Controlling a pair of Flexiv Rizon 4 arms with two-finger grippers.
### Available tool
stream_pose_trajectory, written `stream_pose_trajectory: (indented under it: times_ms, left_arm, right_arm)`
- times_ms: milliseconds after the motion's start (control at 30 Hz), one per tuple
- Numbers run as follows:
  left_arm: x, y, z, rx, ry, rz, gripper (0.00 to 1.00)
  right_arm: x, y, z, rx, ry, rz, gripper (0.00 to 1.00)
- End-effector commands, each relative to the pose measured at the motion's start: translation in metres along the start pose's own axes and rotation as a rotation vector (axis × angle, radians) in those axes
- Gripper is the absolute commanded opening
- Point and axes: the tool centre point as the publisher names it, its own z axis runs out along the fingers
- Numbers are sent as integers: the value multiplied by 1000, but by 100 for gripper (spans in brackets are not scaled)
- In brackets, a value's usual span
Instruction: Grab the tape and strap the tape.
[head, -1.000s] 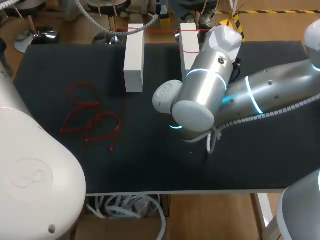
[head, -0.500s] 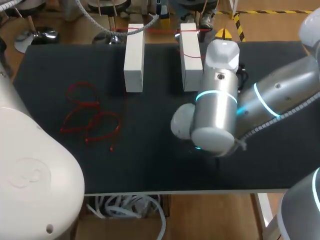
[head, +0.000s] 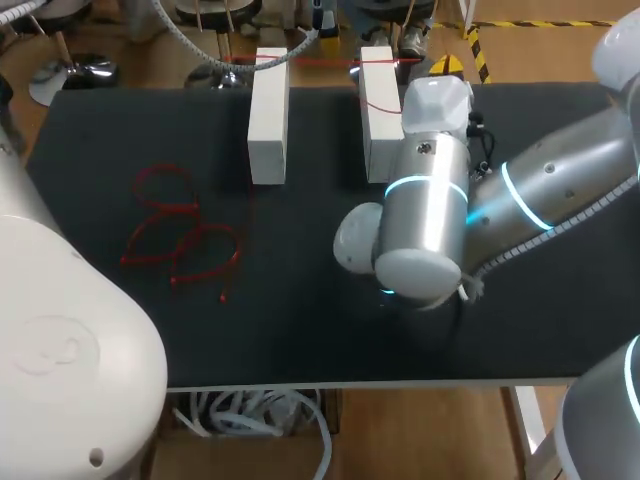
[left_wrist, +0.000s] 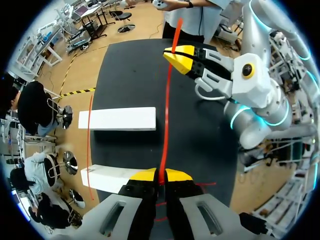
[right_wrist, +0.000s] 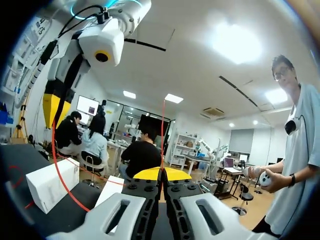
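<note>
tangle of red tape (head: 180, 228) lies at 9 o'clock on the black table (head: 100, 130), open mat all around it. left gripper (left_wrist: 160, 176) pinches the taut red tape (left_wrist: 165, 120), which runs past two white blocks (head: 268, 115) by the 12 o'clock edge. right gripper (right_wrist: 161, 173) clamps its other end.

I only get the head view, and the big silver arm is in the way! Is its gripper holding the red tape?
Observer: Yes. In the right wrist view the right gripper is shut on the red tape.
Operator: What about my other arm? I can't see its fingers at all.
Observer: The left gripper is shut on the same strand.
Operator: Is the tape floppy in between?
Observer: No. In the left wrist view it runs almost straight from one gripper to the other, over the table.
</note>
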Motion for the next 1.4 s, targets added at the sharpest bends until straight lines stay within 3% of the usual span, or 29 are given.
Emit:
stream_pose_trajectory:
  times_ms: [33, 533, 567, 633, 667, 767, 967, 1033, 1067, 1133, 1400]
  left_arm:
    - [-1, -1, -1, -4, 2, 0, 0]
    - [-1, -1, -1, -4, 2, 0, 0]
    - [-1, -1, -1, -4, 2, 0, 0]
    - [-1, -1, -1, -4, 2, 0, 0]
    - [-1, -1, -1, -4, 2, 0, 0]
    - [-1, -1, -1, -4, 2, 0, 0]
    - [-1, -1, -1, -4, 2, 0, 0]
    - [-1, -1, -1, -4, 2, 0, 0]
    - [-1, -1, -1, -4, 2, 0, 0]
    - [-1, -1, -1, -4, 2, 0, 0]
    - [-1, -1, -1, -4, 2, 0, 0]
  right_arm:
    - [-1, 4, 0, 11, 2, 0, 0]
    - [-1, 4, 0, 11, 2, 0, 0]
    - [2, 4, -3, 39, 16, -49, 0]
    - [3, 6, -7, -10, -9, -137, 0]
    - [5, 6, -7, 29, 8, -202, 0]
    - [10, 7, -9, 1, -3, -379, 0]
    - [16, 18, -11, -58, 38, -571, 0]
    - [19, 21, -11, -133, 62, -646, 0]
    - [20, 22, -12, -116, 72, -669, 0]
    - [23, 24, -12, -173, 87, -727, 0]
    - [38, 22, -9, -191, 78, -906, 0]
